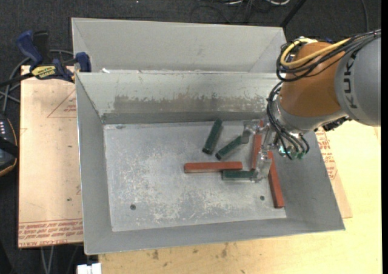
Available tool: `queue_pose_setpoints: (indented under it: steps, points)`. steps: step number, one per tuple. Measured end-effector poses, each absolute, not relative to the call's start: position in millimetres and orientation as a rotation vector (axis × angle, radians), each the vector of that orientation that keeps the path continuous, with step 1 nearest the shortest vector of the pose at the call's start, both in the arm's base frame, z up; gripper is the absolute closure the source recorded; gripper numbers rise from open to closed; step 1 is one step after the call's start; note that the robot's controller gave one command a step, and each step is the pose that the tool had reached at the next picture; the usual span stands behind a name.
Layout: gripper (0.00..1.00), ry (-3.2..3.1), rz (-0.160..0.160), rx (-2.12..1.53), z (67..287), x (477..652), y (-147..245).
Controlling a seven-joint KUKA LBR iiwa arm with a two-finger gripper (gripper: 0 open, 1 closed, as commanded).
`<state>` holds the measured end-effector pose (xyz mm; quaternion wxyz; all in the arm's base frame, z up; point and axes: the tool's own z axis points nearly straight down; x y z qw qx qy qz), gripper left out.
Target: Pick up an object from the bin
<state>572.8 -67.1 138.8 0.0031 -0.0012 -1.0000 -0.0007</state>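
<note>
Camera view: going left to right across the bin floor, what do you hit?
Steep dark green stick → shallower dark green stick → gripper → red stick by the right wall. Left out: flat red stick and short green piece, which span the others.

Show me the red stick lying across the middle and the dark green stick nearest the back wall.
red stick [212, 168], camera view, its middle.
dark green stick [213, 136], camera view, its middle.

Left floor [145, 188] open; bars [213, 168] crowd right
</note>
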Motion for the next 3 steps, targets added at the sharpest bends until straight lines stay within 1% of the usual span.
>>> queue_pose_setpoints:
  steps: [1,2,3]
  points:
    - [0.00,-3.148,-0.005,0.010,70,549.2,-20]
    - [1.00,-3.147,-0.002,0.008,74,550.7,-23]
    - [1.00,-3.154,-0.002,-0.013,247,551.8,-9]
